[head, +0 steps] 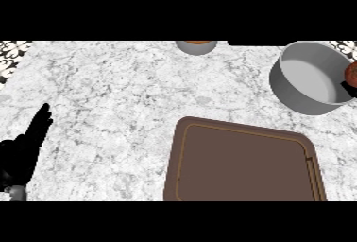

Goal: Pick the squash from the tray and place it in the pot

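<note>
The squash [351, 72] is being glimpsed at the pot's [307, 85] far-right rim; the tray [241, 163] is bare. Probably firm and smooth, best gripped mid-body. The left hand [24, 146] is being rested open; the right cannot be made out.

White-grey marble counter [118, 94], patterned tile [14, 49] at corners

1 view only, from the head, looking steeply down at the surface [105, 94]; the tray [241, 163] lies nearest, the pot [307, 85] farther, cut by the right edge.
</note>
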